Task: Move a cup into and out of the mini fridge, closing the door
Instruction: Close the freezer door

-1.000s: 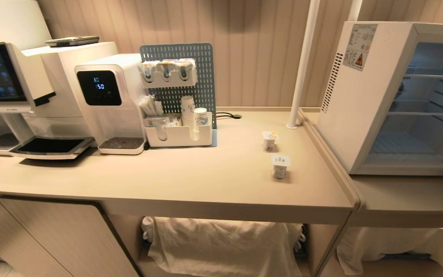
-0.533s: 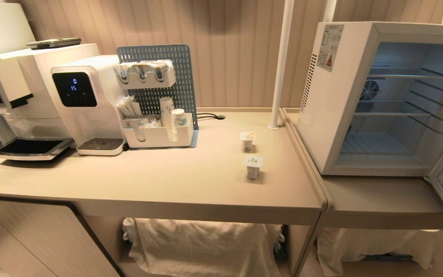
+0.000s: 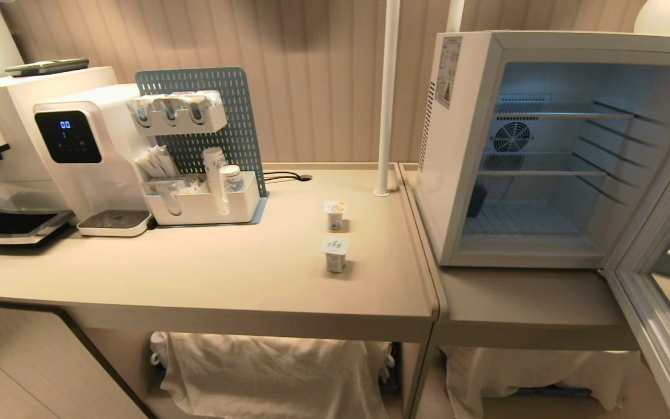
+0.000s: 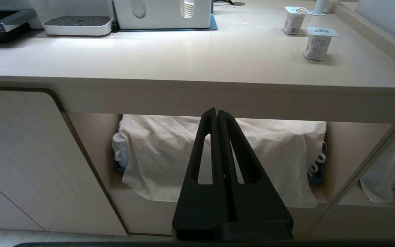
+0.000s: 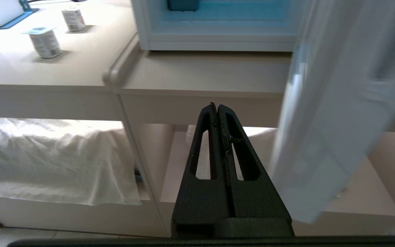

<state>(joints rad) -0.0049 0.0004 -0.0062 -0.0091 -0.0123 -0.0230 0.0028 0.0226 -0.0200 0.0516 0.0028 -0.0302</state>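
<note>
From the head camera I look down on a beige surface (image 3: 207, 279) with the mini fridge (image 3: 457, 145) standing at the right on a lower ledge, its door (image 3: 660, 279) swung wide toward me at the right edge and its wire shelves bare. Two small foil-lidded cups wait on the surface left of the fridge, the near cup (image 3: 335, 254) just in front of the far cup (image 3: 335, 215), apart from each other; a white coffee machine (image 3: 79, 157) and a caddy of supplies (image 3: 201, 198) sit far left. Neither arm shows in this view. In the left wrist view, the left gripper (image 4: 217, 113) hangs low in front of the open cabinet bay, below the surface edge, its fingers pressed together on nothing, a white cloth (image 4: 218, 154) draped behind it. In the right wrist view, the right gripper (image 5: 217, 107) is likewise parked below the ledge, fingers together and empty, with the pale door edge just to its right and the fridge's open floor beyond. I judge the cups light, thin-walled and easily dented or tipped, their tapered sides a little slick and the foil lids fragile; I would take the near cup across its body below the rim, with a gentle squeeze, keeping it upright.
</note>
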